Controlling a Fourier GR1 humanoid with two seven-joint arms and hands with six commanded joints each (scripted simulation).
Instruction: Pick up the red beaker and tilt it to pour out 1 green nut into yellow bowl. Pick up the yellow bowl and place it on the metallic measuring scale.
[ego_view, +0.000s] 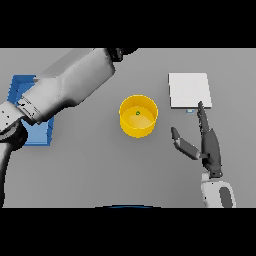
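A yellow bowl (138, 116) stands in the middle of the grey table with one small green nut (137, 113) lying inside it. To its right and a little farther back lies the flat metallic measuring scale (189, 90). My right hand (209, 145) hovers to the right of the bowl, just in front of the scale, open with straight fingers and the thumb spread toward the bowl. My left arm (70, 85) reaches across the far left of the table. Its hand is out of view past the top edge. No red beaker shows.
A blue tray (22, 87) lies at the left edge, mostly covered by my left forearm.
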